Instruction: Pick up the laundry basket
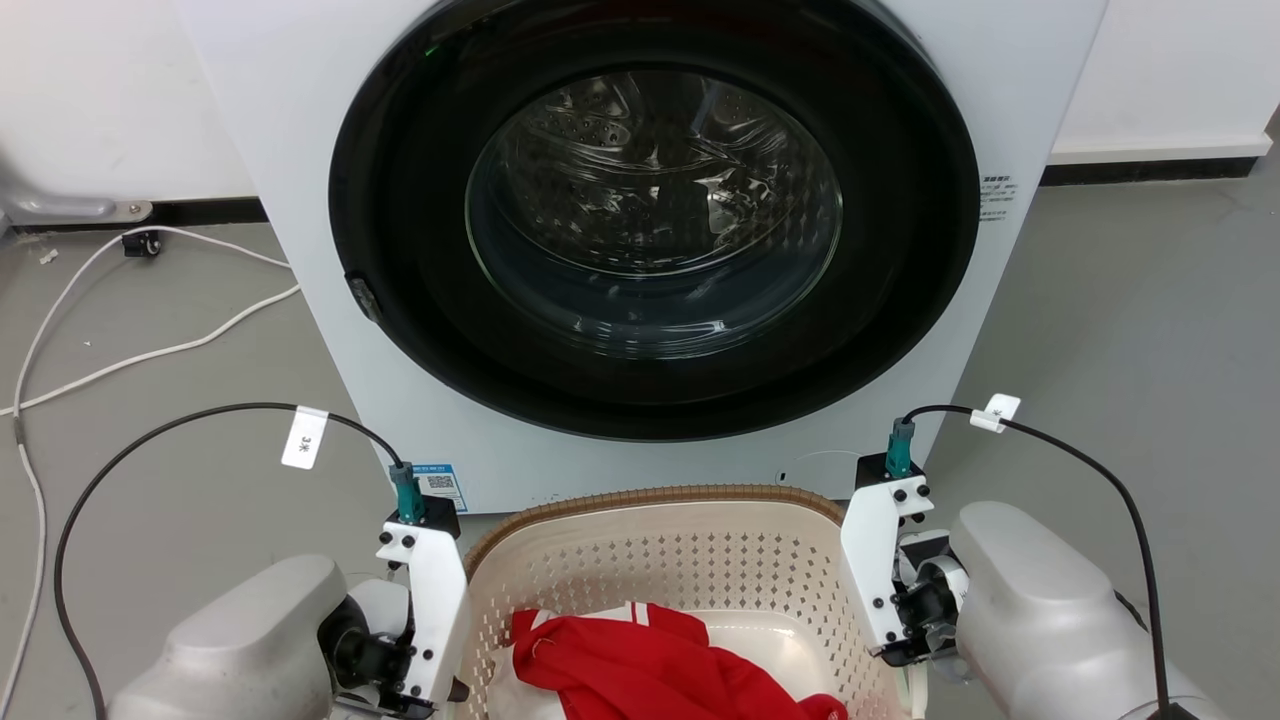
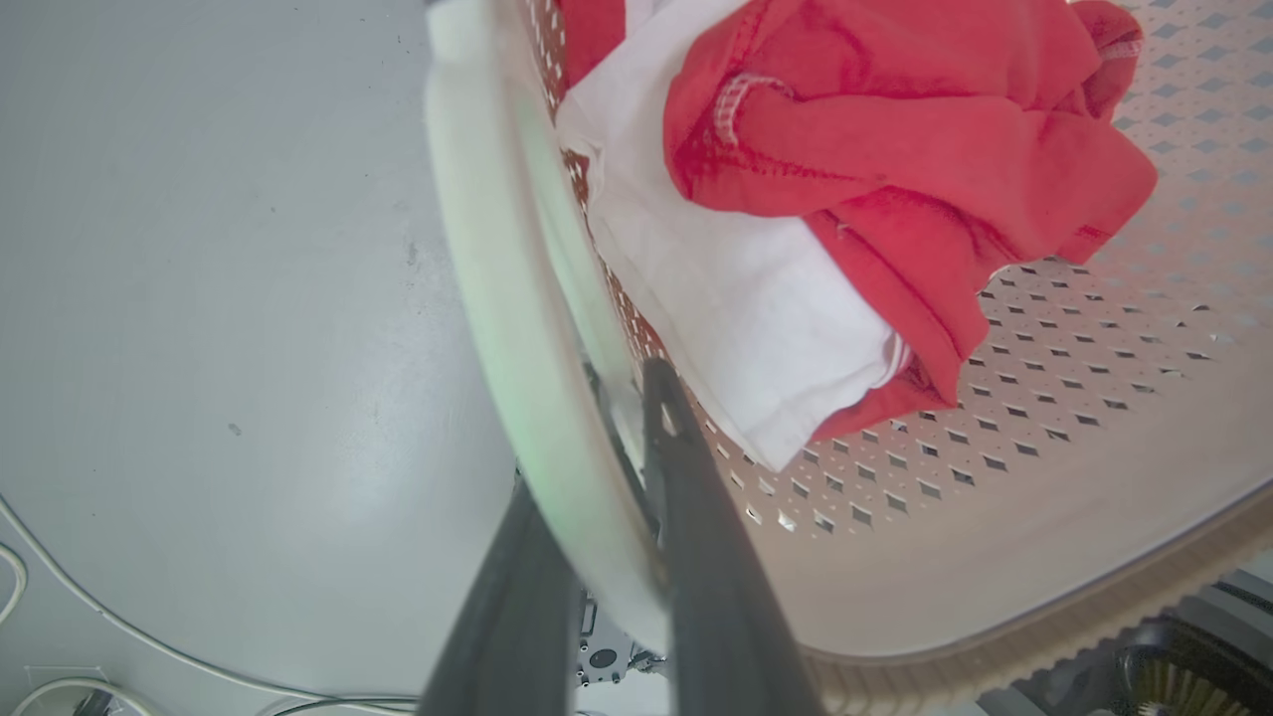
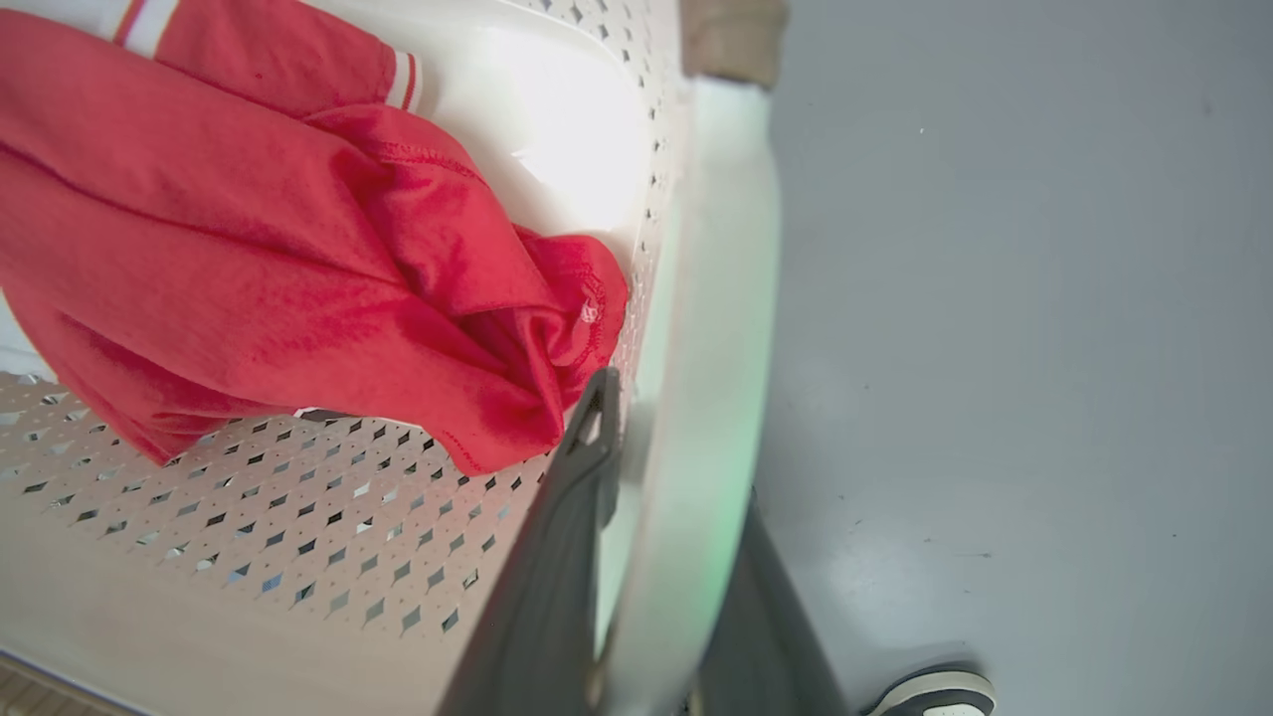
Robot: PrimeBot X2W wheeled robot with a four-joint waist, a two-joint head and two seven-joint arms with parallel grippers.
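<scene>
Clamping narrow, one inside and one outside each white handle, the left fingers and right fingers hold the laundry basket between them, long axis crosswise, equally near both, before the washing machine.

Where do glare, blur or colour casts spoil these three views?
Head view: sharp and evenly lit, with reflections on the washing machine door glass. Left wrist view: the handle of the laundry basket, nearest the lens, is blurred with a green tinge. Right wrist view: blown-out glare on the basket's inner wall, and the same green-tinged blur on its handle.
</scene>
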